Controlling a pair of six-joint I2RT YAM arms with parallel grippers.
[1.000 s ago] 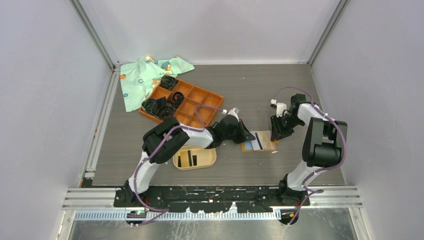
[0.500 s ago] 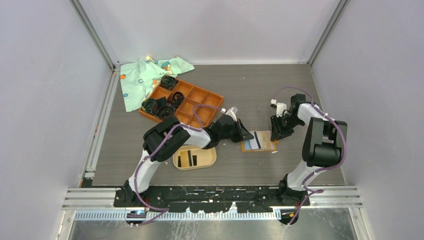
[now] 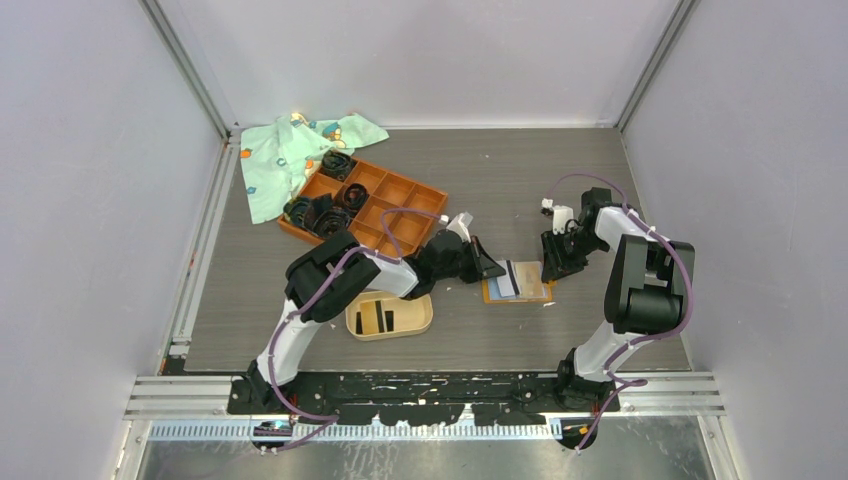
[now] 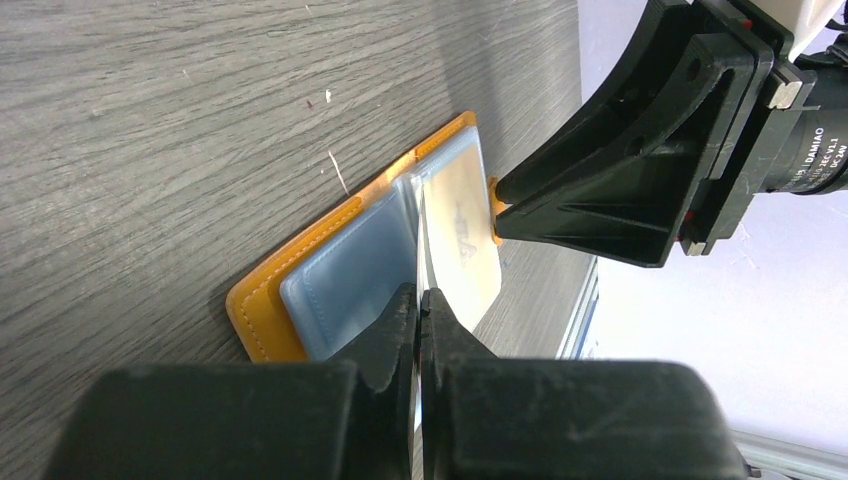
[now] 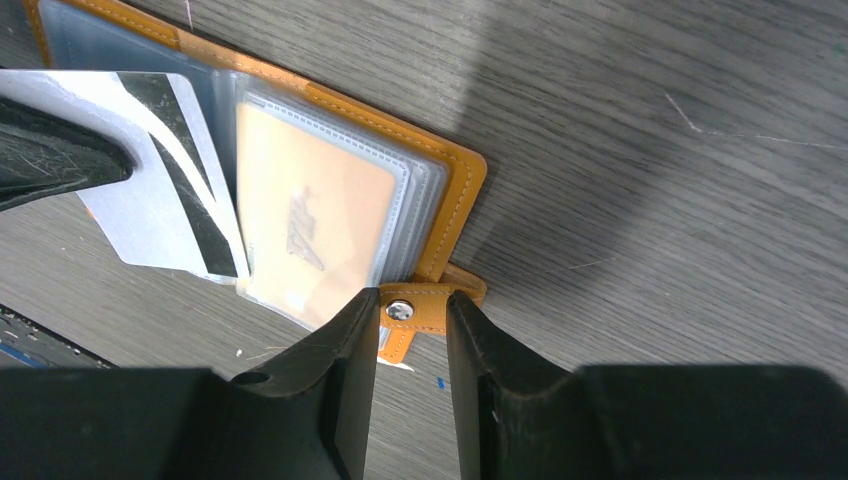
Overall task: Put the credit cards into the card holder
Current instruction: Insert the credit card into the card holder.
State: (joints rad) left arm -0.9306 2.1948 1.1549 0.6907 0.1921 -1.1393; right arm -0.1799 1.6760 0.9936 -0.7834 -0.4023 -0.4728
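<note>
The card I'm working [image 5: 130,220] is pale grey with a black stripe down one side and a white curve sweeping across it. It is halfway out over the open wallet [image 5: 455,215], one end pinched in my left tool [image 4: 420,300], whose fingers are pressed shut on it. From that wrist I see it edge-on, a thin pale line standing over the blue-grey sleeves.

Another card, beige with a faint logo [image 5: 310,230], sits in the clear pocket just beside it. Two more cards [image 3: 388,320], dark from above, stand on edge in the oval beige tray, which lies on the bench [image 3: 500,170] near the left arm and apart from the wallet.

My right tool [image 5: 410,305] is closed to a narrow gap, with the wallet's orange snap tab [image 5: 420,310] filling it.

Farther back, the orange grid tray [image 3: 395,190] holds black coiled bands [image 3: 320,212], with a green patterned cloth [image 3: 285,155] touching its far corner.
</note>
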